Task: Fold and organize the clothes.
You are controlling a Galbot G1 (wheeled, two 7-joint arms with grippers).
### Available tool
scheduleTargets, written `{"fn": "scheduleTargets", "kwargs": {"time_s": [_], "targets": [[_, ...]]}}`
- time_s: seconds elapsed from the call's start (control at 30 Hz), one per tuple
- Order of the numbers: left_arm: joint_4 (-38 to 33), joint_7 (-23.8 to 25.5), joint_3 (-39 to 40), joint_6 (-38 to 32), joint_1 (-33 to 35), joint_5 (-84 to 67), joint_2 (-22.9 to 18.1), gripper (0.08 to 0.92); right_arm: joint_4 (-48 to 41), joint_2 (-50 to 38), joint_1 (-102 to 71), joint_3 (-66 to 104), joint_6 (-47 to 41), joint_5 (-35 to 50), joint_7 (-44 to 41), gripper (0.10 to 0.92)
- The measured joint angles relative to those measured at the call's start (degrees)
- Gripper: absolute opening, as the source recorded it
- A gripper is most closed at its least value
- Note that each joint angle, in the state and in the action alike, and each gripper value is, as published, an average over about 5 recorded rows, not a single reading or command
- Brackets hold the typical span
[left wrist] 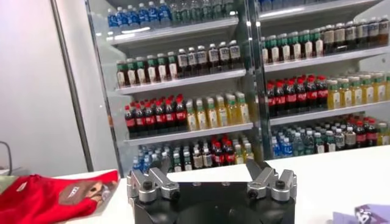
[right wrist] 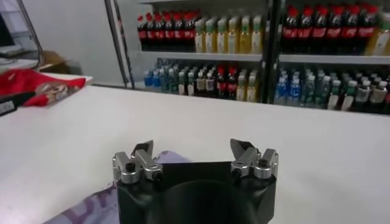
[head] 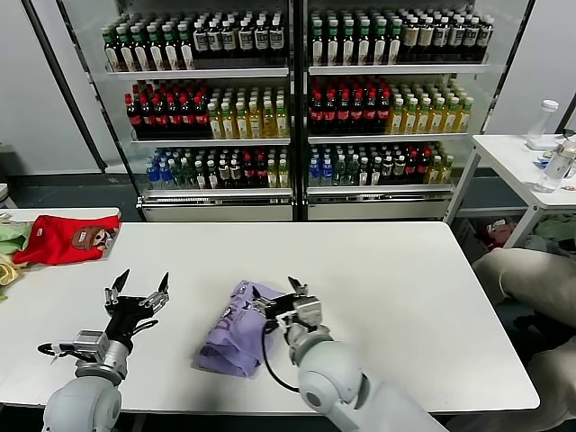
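The lavender T-shirt point(head: 236, 329) lies bunched mid-desk, soft and limp; I'd pinch an edge. My right gripper point(head: 281, 300) hovers over it, left gripper point(head: 138, 290) beside, both jaws apart.

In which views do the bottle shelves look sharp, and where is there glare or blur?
Head view: the bottle shelves are sharp; the white table is evenly lit, with soft shadows beside the lavender T-shirt. Left wrist view: bright glare on the upper shelf edges. Right wrist view: the bottles look soft, the red shirt blurred.
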Motion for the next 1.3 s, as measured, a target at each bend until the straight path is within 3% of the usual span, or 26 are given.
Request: {"fn": "scheduleTargets", "kwargs": {"time_s": [0.5,0.93,1.3], "targets": [[1.57,0.21,-2.82,-0.59,0.02,0.53,0.33,0.823,-10.81,7.36,5.95,-8.06,-0.01,2.47,6.67,0.823],[2.51,0.24,-3.26,-0.96,-0.08,0.82,0.48,0.823,-14.18,11.15,7.22,-10.94,-0.02,4.73,10.92,0.807],[3.42,0.19,-3.7,-1.67,-0.08,1.09,0.58,0.823,-13.4,10.51,6.89,-12.33,-0.04,8.65,15.76,0.509]]}}
